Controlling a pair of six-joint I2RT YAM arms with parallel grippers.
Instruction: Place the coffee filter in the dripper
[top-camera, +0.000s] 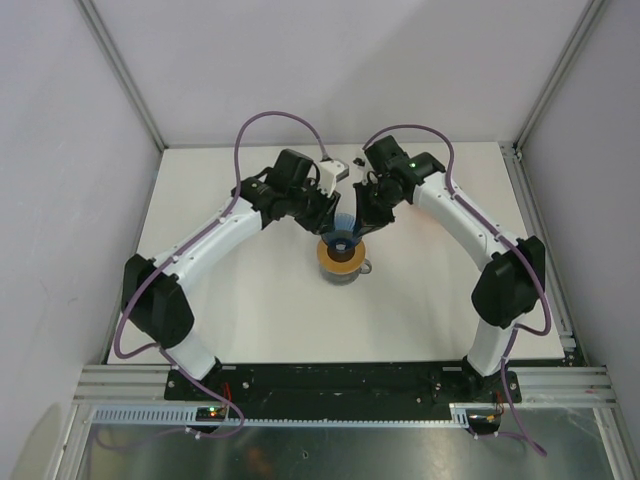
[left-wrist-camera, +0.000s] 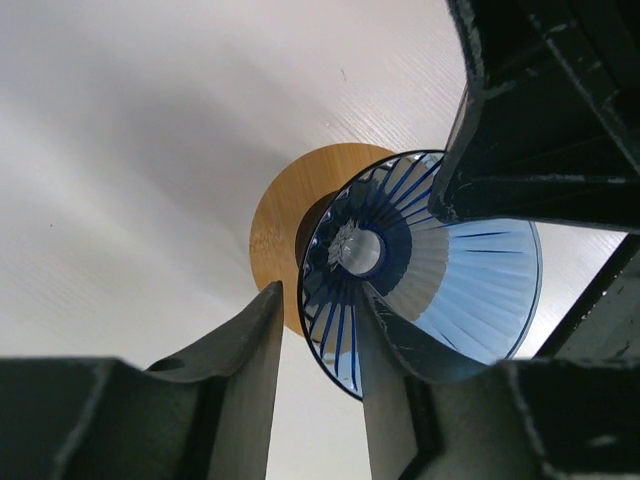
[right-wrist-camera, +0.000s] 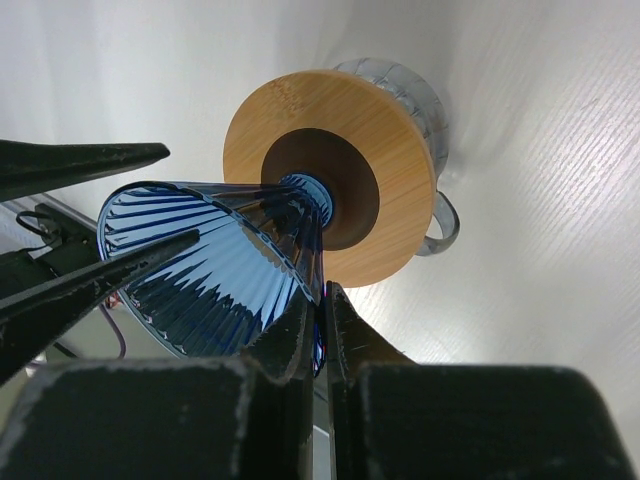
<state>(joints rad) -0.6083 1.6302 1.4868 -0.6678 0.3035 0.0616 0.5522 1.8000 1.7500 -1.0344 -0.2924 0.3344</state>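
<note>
Two grippers meet at the coffee filter: my right gripper (right-wrist-camera: 322, 295) is clamped on its wall, I judge to steady it on the ring (right-wrist-camera: 300, 110), while my left gripper (left-wrist-camera: 318, 310) straddles the rim, jaws parted and holding nothing.

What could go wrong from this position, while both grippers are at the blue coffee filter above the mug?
1. The right gripper pinches only the thin rim of the coffee filter, which leans with its tip at the hole of the wooden ring; it may slip or seat crookedly.
2. The left gripper is open astride the same rim; pulling away carelessly could drag the filter and upset the wooden ring and the mug.
</note>
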